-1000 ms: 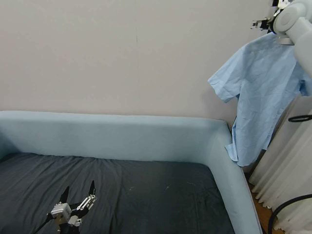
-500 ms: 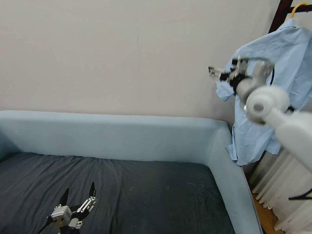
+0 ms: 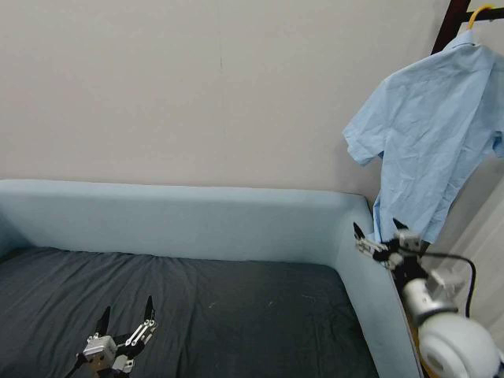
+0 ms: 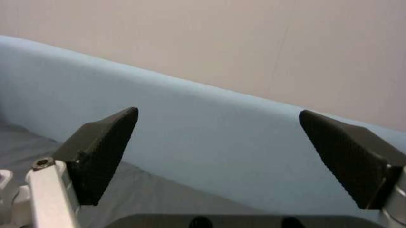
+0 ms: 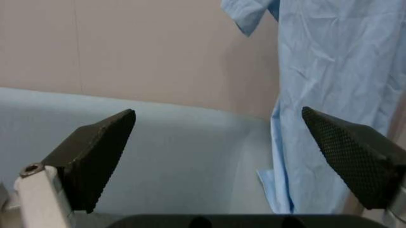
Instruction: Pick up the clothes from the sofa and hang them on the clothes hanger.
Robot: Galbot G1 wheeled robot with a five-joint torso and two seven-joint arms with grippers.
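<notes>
The shirt [image 3: 429, 134] hangs on the yellow hanger [image 3: 482, 13], upper right. Your right tool [image 3: 376, 232], lower right, wide and empty, sits near its hem. A careless swing could snag it off; the hook's hold is hard to judge. Left tool [image 3: 127, 307], lower left, also wide.

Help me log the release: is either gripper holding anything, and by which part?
Nothing is held. The left gripper is open over the sofa, the right gripper open by its arm; the shirt hangs on its hanger.

The light-blue short-sleeved shirt [image 3: 429, 134] hangs from a yellow hanger [image 3: 476, 12]; its hem is beside the right end of the pale-blue sofa [image 3: 197, 224].
</notes>
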